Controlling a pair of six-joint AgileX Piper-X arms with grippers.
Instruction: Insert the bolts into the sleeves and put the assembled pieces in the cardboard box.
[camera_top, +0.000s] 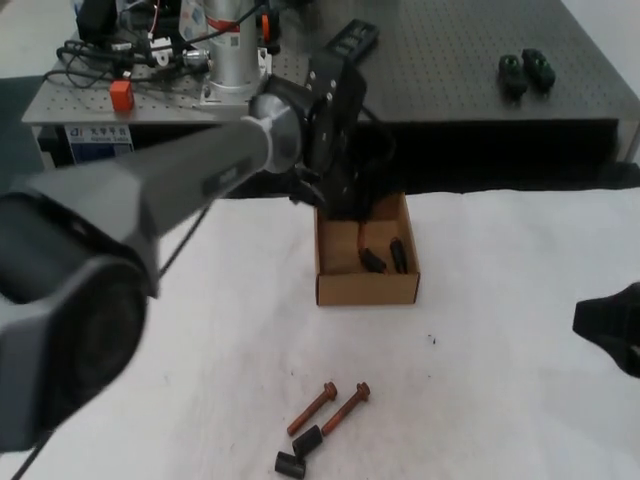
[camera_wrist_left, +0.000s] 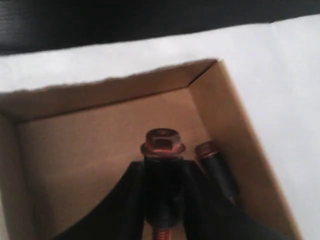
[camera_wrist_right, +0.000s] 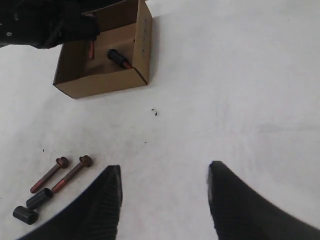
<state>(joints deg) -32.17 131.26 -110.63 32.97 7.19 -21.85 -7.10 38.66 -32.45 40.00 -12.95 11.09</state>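
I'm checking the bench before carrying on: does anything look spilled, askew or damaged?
Nothing stands out. The left gripper holds a sleeved bolt over the cardboard box. Assembled pieces lie inside it. Two bolts and two sleeves lie on the cloth, not yet assembled.

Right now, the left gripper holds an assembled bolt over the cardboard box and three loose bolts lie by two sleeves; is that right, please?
Not three: the right wrist view shows two loose bolts by two sleeves. The left gripper holds an assembled bolt over the cardboard box.
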